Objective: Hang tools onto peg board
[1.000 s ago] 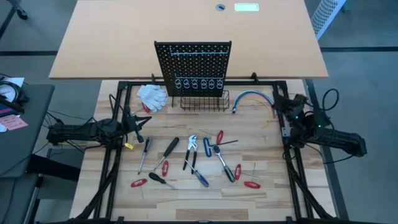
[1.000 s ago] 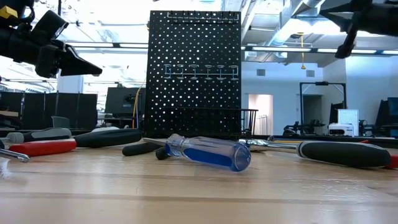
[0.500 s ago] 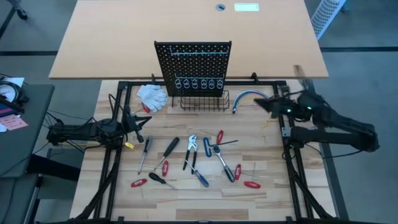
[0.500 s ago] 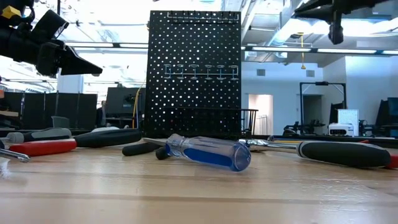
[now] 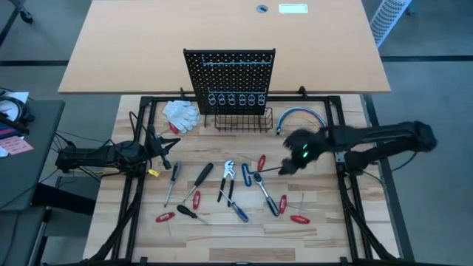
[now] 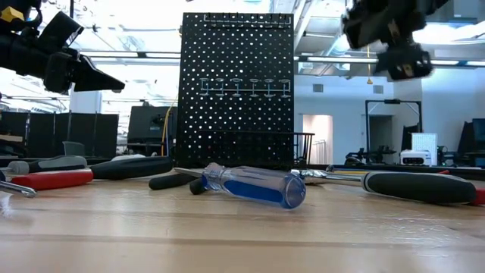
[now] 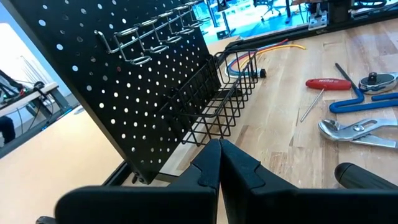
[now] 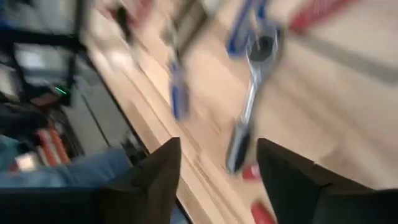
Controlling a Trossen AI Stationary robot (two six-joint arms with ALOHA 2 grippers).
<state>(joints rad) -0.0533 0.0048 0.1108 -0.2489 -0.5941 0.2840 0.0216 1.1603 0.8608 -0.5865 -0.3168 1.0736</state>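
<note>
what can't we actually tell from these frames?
- Right gripper: fingers apart; its target is lost in right wrist motion blur.
- Left gripper: fingers together; high view too small to confirm.

The wooden table [image 5: 310, 236] carries scattered tools [image 5: 229, 188], white gloves [image 5: 181, 114] (beside the peg board [image 5: 230, 77]).

**Two dark arms, small touches of colour**

Both arms are matte black with rounded joints. The left arm [image 5: 96, 158] carries a small yellow tag near its wrist and thin black cables alongside. The right arm [image 5: 377, 137] shows a small green light. The right gripper's fingers [image 8: 146, 183] are dark, wedge-shaped and smooth.
</note>
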